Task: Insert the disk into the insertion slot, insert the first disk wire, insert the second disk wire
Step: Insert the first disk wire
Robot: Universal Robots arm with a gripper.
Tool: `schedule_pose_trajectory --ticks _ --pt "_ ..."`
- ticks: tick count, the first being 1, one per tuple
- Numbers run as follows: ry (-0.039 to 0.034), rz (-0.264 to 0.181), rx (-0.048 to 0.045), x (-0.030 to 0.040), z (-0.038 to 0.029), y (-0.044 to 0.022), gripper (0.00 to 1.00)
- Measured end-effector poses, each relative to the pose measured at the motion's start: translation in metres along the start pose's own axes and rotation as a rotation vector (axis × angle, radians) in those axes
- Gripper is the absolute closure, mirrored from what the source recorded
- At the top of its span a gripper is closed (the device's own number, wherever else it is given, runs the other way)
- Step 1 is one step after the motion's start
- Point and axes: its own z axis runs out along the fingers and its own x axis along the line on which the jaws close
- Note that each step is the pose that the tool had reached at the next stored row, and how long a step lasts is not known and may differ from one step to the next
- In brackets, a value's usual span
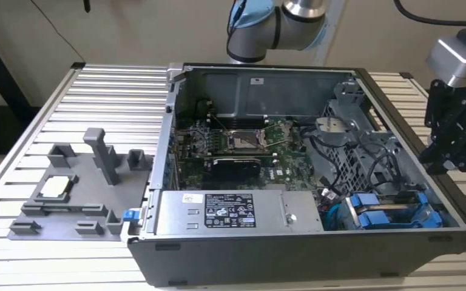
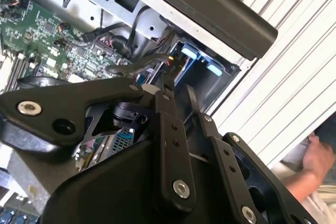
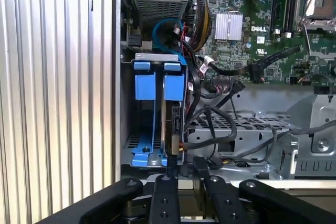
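Exterior view, left to right: a grey moulded fixture tray (image 1: 63, 200) lies at nine o'clock on the ribbed aluminium table (image 1: 71, 109), just beside the open computer case (image 1: 298, 254). Inside the case, a grey labelled power-supply box (image 1: 225, 212) sits at six o'clock against the near wall, with the green motherboard (image 1: 241, 139) behind it. Blue carrier handles (image 1: 375, 212) mark the five o'clock corner, hemmed in by the case wall and by black cables (image 1: 363, 157).

In the first wrist view, the insertion slot (image 3: 157, 56) is a perforated sheet-metal bay. The disk (image 3: 170, 124) stands seated edge-on in it, with its blue handle (image 3: 174, 85) level with a neighbouring blue carrier (image 3: 144, 85).

The gripper (image 1: 443, 159), black and angular, hangs over the case wall at three o'clock, with open table beyond it. In both wrist views its fingers (image 3: 165, 192) stand a narrow gap apart and grip nothing.
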Motion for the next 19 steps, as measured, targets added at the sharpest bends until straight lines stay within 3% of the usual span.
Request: schedule_pose_trajectory --ticks 5,14,15,16,19 --pt "0.0006 0.006 0.002 -0.0059 0.0004 0.0059 0.73" --pt "-0.0008 0.011 0.0073 -0.0174 0.0028 0.0306 0.73" --pt "-0.0071 0.012 0.0074 -0.0175 0.0027 0.0336 0.73" --pt "-0.0191 0.013 0.0077 -0.0176 0.0026 0.0367 0.73" --pt "-0.0725 0.017 0.0088 -0.0179 0.0019 0.0464 0.73"
